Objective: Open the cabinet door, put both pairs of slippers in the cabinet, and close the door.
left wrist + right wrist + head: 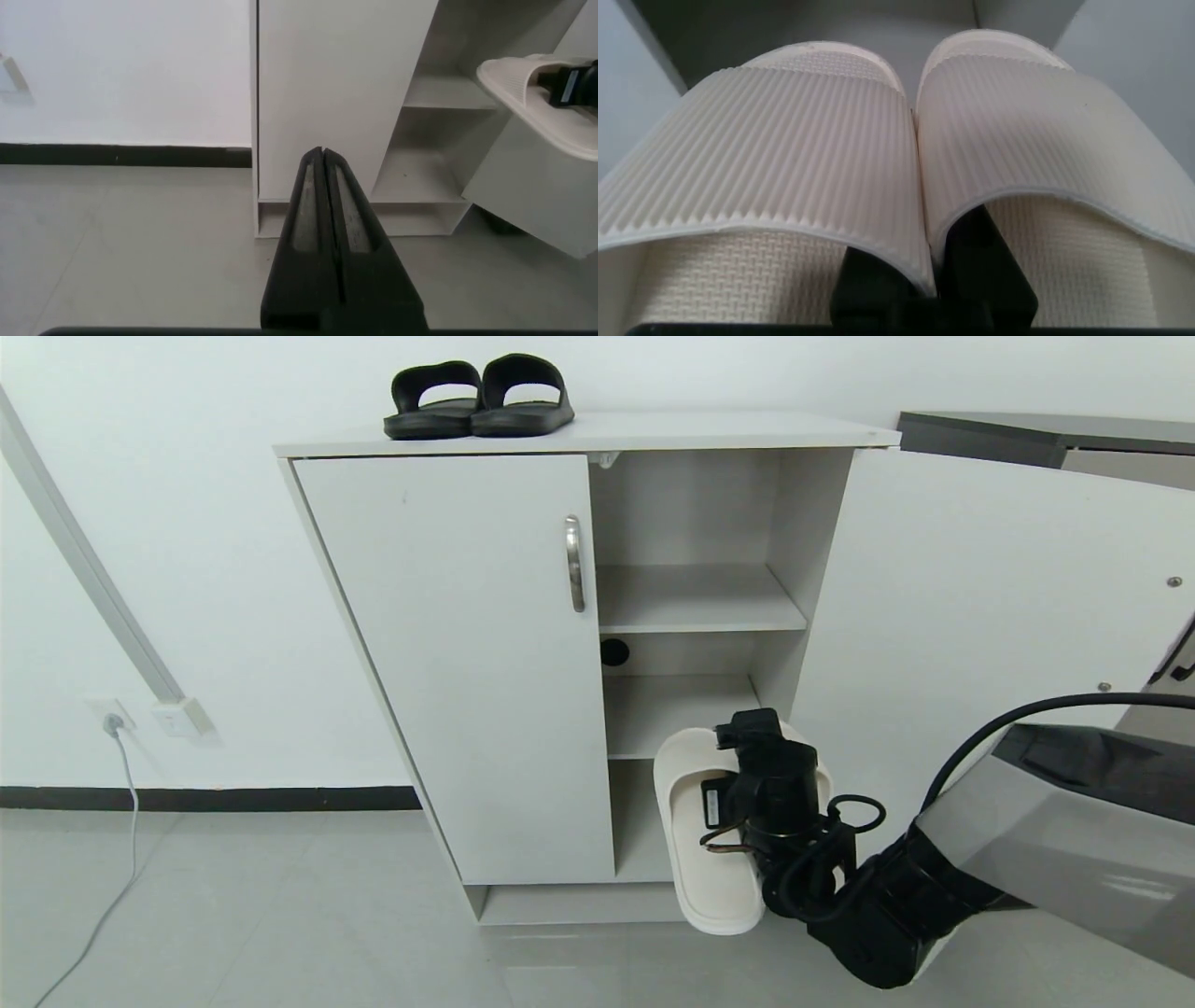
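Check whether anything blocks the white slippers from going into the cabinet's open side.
Nothing visible does. The right gripper holds the white slippers low in front of the opening. The right door is swung wide open, and the closed left door covers only the other half of the cabinet.

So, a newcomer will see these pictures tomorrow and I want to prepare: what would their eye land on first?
Probably the white slippers, pinched together as a pair by the right gripper in front of the open right half of the cabinet, near its lower shelves. Next, the black slippers sitting side by side on top of the cabinet, above its closed left door.
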`<state>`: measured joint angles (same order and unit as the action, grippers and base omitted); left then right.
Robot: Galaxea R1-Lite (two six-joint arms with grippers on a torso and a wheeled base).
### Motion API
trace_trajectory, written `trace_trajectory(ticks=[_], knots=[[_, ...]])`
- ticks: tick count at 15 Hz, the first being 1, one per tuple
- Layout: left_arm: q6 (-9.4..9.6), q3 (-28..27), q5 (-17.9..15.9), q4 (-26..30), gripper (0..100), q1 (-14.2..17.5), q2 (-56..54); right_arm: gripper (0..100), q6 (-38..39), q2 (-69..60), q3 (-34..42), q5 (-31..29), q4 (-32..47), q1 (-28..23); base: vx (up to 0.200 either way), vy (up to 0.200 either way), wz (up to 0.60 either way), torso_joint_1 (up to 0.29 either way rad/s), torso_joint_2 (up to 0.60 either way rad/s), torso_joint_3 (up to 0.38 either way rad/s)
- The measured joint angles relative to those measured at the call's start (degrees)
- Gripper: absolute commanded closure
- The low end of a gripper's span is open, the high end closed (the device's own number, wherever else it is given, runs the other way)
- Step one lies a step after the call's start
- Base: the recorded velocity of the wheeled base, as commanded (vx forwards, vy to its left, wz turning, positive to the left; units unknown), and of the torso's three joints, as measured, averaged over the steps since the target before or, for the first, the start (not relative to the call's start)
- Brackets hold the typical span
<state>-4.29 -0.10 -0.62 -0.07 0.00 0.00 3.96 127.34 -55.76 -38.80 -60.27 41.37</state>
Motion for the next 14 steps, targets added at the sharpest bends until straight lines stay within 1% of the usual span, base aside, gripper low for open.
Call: trace_trajectory(ticks=[3, 7, 10, 14], knots=[[0.00, 0.0, 0.0, 0.0, 100, 0.0, 0.0, 100, 0.0, 3.4, -4.7, 0.2, 0.3, 0.4, 0.000, 0.000, 0.00, 0.000, 0.00, 0.000], [0.00, 0.0, 0.0, 0.0, 100, 0.0, 0.0, 100, 0.2, 6.4, -12.3, 0.2, 5.1, 0.4, 0.000, 0.000, 0.00, 0.000, 0.00, 0.000], [0.00, 0.0, 0.0, 0.0, 100, 0.0, 0.0, 100, 0.8, 7.6, -13.6, 0.2, 5.4, 0.3, 0.000, 0.000, 0.00, 0.000, 0.00, 0.000], [0.00, 0.0, 0.0, 0.0, 100, 0.0, 0.0, 100, 1.7, 8.2, -13.2, 0.2, 5.4, 0.1, 0.000, 0.000, 0.00, 0.000, 0.00, 0.000]])
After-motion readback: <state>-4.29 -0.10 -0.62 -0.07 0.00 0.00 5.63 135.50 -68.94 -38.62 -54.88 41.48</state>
